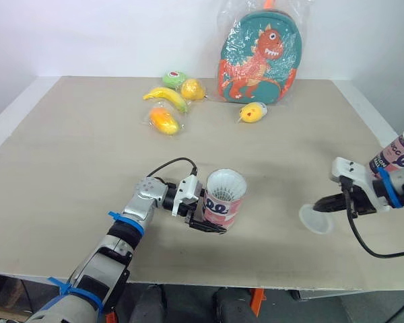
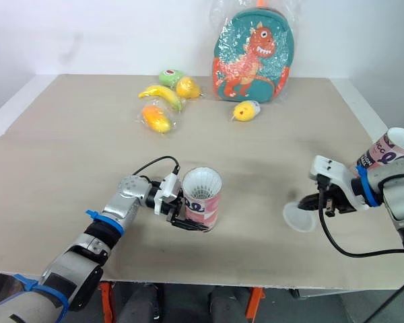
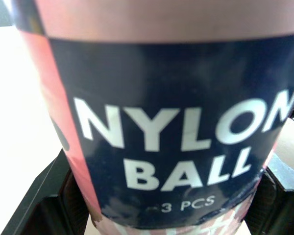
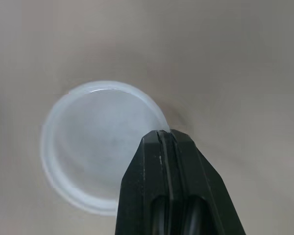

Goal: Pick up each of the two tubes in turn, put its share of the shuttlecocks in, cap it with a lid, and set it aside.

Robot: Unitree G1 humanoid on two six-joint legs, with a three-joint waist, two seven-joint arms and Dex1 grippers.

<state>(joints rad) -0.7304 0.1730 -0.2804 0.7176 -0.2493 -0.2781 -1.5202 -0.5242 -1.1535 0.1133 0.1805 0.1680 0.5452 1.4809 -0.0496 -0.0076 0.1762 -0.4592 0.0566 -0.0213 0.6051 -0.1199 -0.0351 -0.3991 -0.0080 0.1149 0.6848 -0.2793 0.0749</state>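
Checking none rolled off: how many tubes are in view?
2. One tube stands mid-table in the left end effector; the second tube shows upright beside the right arm.

A short pink and navy tube [image 1: 223, 205], printed NYLON BALL 3 PCS, stands upright near the middle of the table's [image 1: 87, 148] front edge, clasped by the left gripper [image 1: 212, 217]. A white shuttlecock [image 1: 226, 183] fills its open mouth. A round, cloudy white lid [image 1: 314, 220] lies towards the table's right front, its rim pinched by the right gripper [image 1: 319, 206]. A second tube [image 1: 397, 153] stands at the table's right edge.
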